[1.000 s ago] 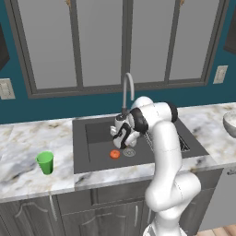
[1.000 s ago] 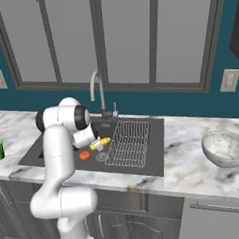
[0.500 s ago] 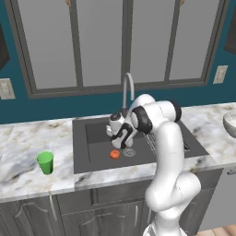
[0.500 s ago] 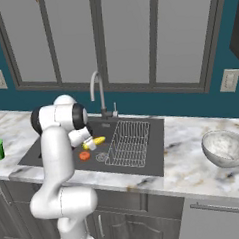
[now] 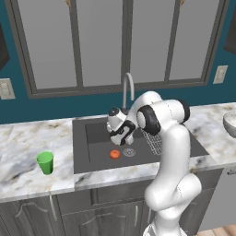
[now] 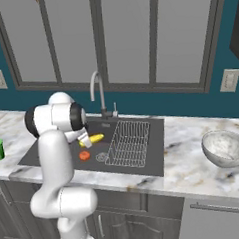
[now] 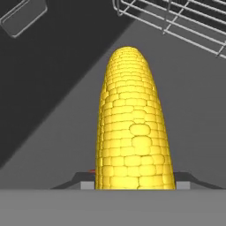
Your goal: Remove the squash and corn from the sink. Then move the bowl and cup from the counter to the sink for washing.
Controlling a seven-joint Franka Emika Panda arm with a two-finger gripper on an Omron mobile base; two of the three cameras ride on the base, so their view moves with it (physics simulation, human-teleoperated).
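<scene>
The end effector [image 7: 132,183] is clamped on the short yellow corn cob [image 7: 131,128], which fills the middle of the hand view and points away over the dark grey floor of the rectangular sink [image 7: 57,110]. In the right base view the corn shows just beside the white arm's wrist, held above the sink's bottom near the left part of the basin. The small round orange-red squash [image 6: 84,155] lies on the sink floor below and in front of the corn, just beside the round drain [image 6: 101,156]. The wire rack [image 6: 129,143] sits in the right part of the sink. The small bright green tumbler cup [image 5: 45,162] stands on the white and grey marbled counter [image 5: 27,170] left of the sink. The wide speckled grey-white bowl [image 6: 226,148] rests on the counter to the right, well apart from the sink.
</scene>
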